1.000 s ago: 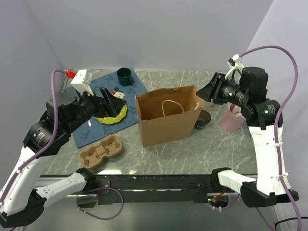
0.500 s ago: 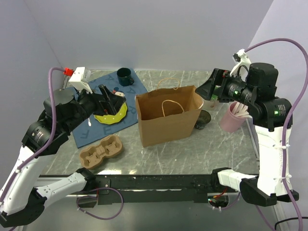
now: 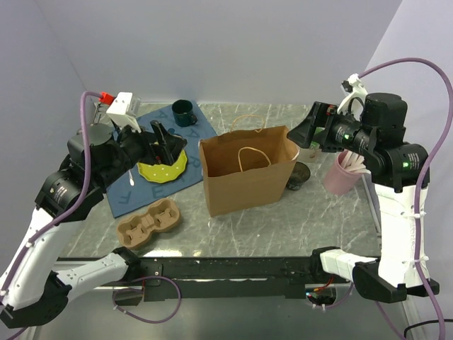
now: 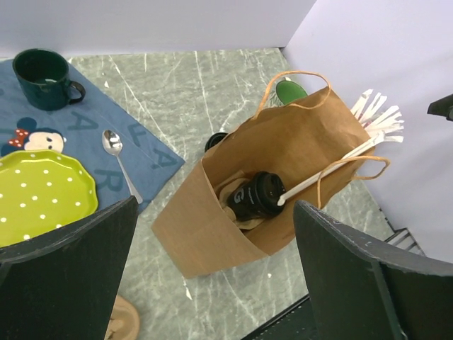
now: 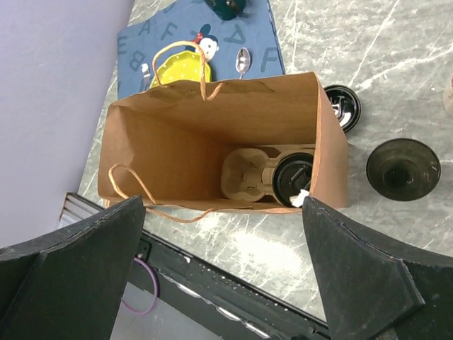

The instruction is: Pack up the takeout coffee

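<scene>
The takeout coffee (image 4: 258,196), a short dark cup with a black lid (image 5: 294,180), stands inside the brown paper bag (image 3: 248,180) in a cardboard cup carrier (image 5: 248,173). A white straw (image 4: 333,163) leans out of the bag with its lower end by the lid. My left gripper (image 3: 164,145) hangs open to the left of the bag, above the green plate, holding nothing. My right gripper (image 3: 306,134) is open and empty, up in the air just right of the bag's top edge. Both wrist views look down into the bag.
A second cardboard carrier (image 3: 148,223) lies near the front left. The blue mat (image 3: 195,131) holds a green dotted plate (image 3: 161,168), a spoon (image 4: 113,145) and a dark green mug (image 3: 183,112). A pink cup of straws (image 3: 342,173) and a dark glass (image 5: 403,168) stand right of the bag, and a loose lid lies behind it.
My right gripper's jaws have spread wide, and that arm has risen and drawn back slightly to the right. The left arm has shifted a little up and right. The bag has not moved.
</scene>
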Action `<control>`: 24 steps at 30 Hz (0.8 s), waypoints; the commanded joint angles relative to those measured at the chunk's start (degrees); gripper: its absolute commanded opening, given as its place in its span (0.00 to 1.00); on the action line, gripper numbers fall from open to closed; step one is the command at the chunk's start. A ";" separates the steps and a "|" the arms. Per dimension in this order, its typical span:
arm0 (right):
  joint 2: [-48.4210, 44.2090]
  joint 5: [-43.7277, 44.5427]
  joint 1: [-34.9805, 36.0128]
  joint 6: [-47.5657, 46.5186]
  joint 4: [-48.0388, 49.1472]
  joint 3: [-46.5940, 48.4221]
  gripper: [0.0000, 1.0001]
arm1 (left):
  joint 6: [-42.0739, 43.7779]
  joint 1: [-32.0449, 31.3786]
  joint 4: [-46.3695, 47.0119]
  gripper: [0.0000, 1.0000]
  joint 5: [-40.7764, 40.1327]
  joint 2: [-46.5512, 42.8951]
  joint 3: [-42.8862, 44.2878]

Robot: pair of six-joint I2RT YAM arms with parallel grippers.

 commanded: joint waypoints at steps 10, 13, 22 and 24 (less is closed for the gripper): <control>-0.97 -2.27 0.34 3.38 3.09 -2.90 1.00 | 4.14 -0.14 0.97 0.97 -0.25 0.92 2.72; -0.62 -2.00 0.34 3.55 2.39 -2.90 1.00 | 4.93 -0.14 0.97 0.97 -0.43 1.18 2.81; -0.62 -0.69 0.34 3.38 1.07 -2.90 1.00 | 6.34 -0.14 0.62 0.97 0.01 3.03 3.60; -0.54 -0.60 0.34 3.55 0.81 -2.99 1.00 | 6.69 -0.14 0.80 0.97 -0.08 3.03 3.60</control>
